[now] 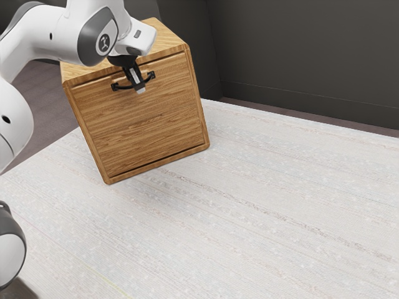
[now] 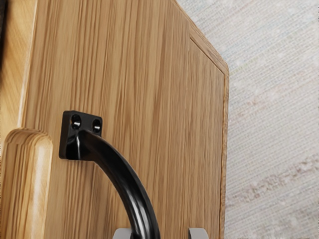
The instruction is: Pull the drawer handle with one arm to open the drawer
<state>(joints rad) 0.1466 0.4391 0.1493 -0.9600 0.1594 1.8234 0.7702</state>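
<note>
A wooden cabinet [image 1: 168, 43] stands at the back left of the table, its whole front face being a drawer front [image 1: 143, 124] that sits flush with the body. A black curved handle [image 1: 121, 86] is mounted near the drawer's upper edge. My black gripper [image 1: 136, 84] reaches down over the cabinet's top and straddles the handle near its middle. In the wrist view the handle [image 2: 114, 169] arcs from its screw plate down between my two grey fingertips [image 2: 198, 233]. One fingertip is next to the bar, while the other stands apart from it, so the gripper is open.
The pale table [image 1: 262, 205] stretches wide in front of and to the exterior view's right of the cabinet. A dark wall [image 1: 312, 50] runs behind the table. My white arm [image 1: 56, 37] comes in from the upper left above the cabinet.
</note>
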